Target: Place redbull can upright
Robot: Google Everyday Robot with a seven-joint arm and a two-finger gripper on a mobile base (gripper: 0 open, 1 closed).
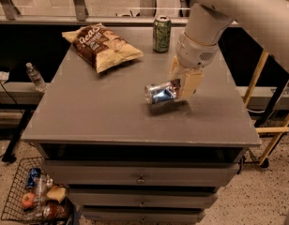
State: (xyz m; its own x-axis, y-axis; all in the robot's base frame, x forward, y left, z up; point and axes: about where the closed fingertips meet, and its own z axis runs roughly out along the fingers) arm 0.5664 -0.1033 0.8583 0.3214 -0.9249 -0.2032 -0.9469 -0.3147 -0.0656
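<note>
Grey tabletop (102,114), with the gripper (182,84) low over it and closed on the sideways redbull can (158,93) — I'd lift clear, turn it vertical, lower gently.

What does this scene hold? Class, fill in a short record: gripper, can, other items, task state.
gripper: gripper low over the right-centre of the table, closed on one end of the can
redbull can: on its side, pointing left out of the gripper
other items: green can upright at the back edge; chip bag at back left
task state: can not yet upright
</note>
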